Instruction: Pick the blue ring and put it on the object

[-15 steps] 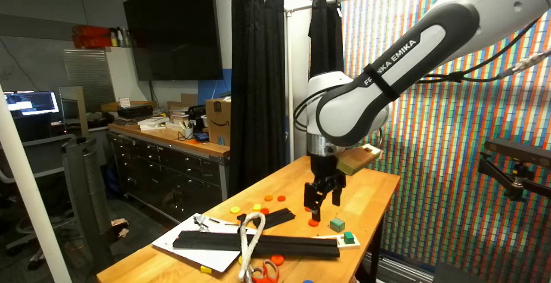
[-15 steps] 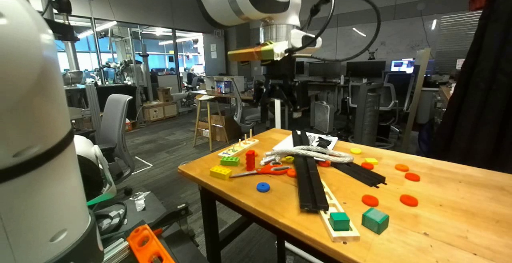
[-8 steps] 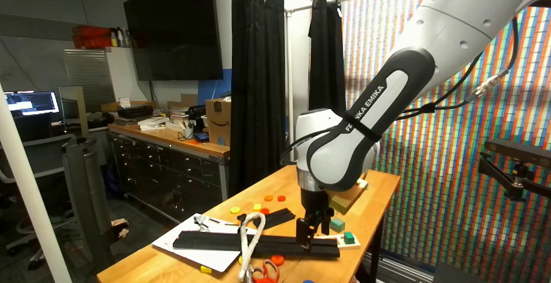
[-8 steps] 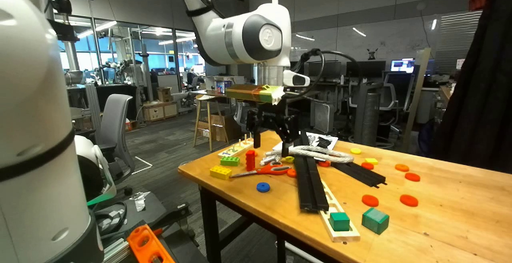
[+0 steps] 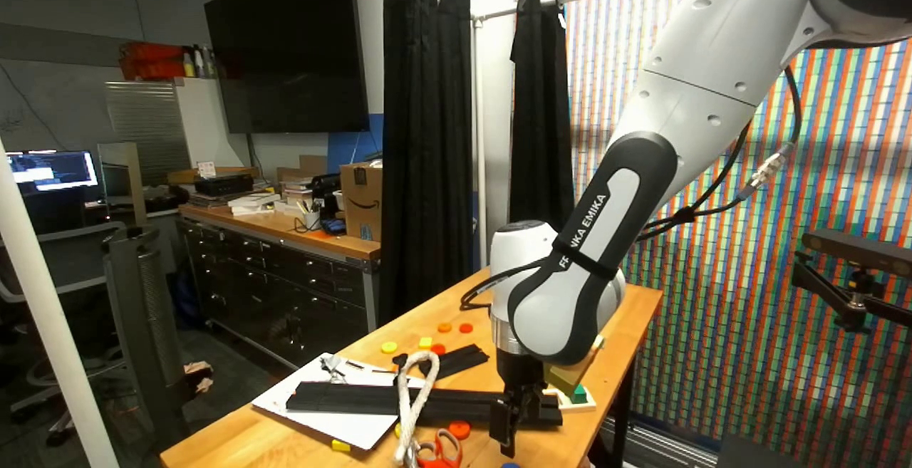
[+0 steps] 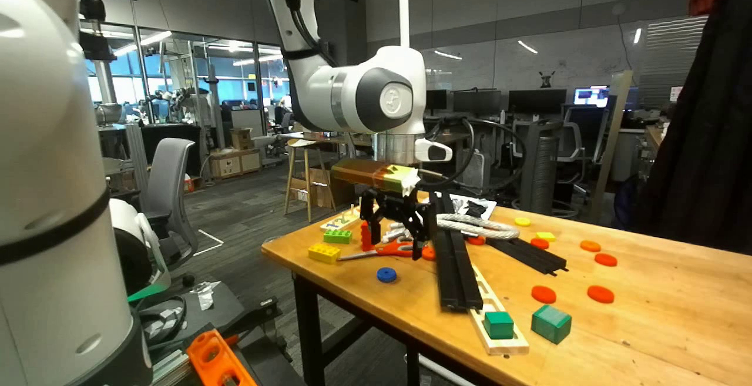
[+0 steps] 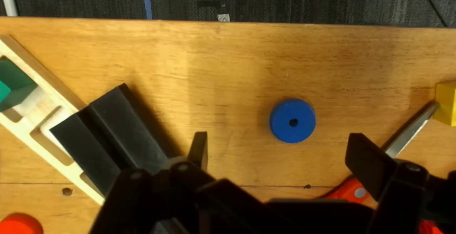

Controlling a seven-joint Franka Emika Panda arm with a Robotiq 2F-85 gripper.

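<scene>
While its fingers [image 7: 361, 155] stand wide apart with nothing held, the gripper [image 7: 277, 144] hangs above the table [image 7: 228, 59], pointing down. In the wrist view the blue ring [image 7: 293, 133] lies flat on the table just past the fingertips, toward the far edge and slightly right of the gap's middle, its small hole facing up. It lies apart from its neighbours: to the left the track [image 7: 117, 134], which crosses a pale tray [image 7: 44, 105]; to the right the scissors [image 7: 409, 134], whose tip meets or nearly meets a yellow brick [image 7: 446, 102]. In an exterior view a red stack [image 6: 365, 236] and a green brick [image 6: 338, 237] come next, and at the far left is the board [image 6: 338, 222] with its upright pegs [image 6: 352, 209], partly hidden by the gripper. I take that board to be the task's "object", since the pegs look made for rings; I see no ring on those in sight. By that reading the work is at the approach, with neither the pick nor the placing done. What is left: move over the ring, go down around it, close on its rim, lift, carry it to the far left, set the hole over a peg, lower and let go. The hole looks narrow, so I expect the fitting to need more care than the grasp.
</scene>
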